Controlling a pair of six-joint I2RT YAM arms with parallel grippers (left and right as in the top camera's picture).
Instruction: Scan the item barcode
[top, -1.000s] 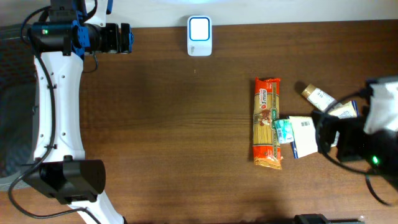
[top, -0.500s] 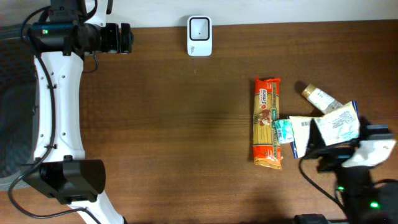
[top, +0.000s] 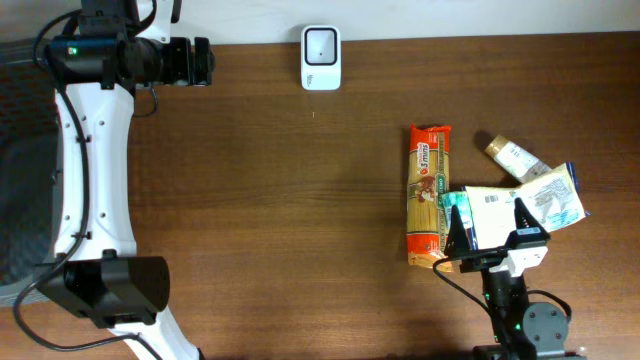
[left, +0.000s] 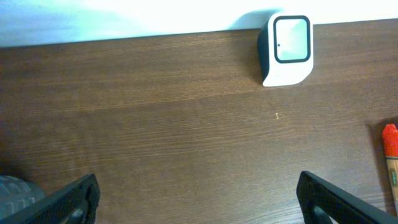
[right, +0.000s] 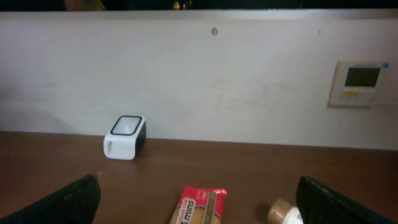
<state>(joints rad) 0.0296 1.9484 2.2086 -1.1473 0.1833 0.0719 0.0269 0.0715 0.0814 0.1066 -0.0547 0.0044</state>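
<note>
Left gripper (top: 205, 62) sits wide open and empty at upper left, near the white scanner (top: 321, 58); right gripper (top: 490, 237), equally spread and empty, hovers lower right by the pasta packet (top: 429, 196).

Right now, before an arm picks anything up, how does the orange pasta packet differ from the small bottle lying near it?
The pasta packet is orange and long, while the small bottle is pale with a tan cap and is far shorter. The pasta packet lies straight, with its ends toward the far and near edges of the table. The small bottle lies slanted. Both lie flat on the table, on the robot's right side.
</note>
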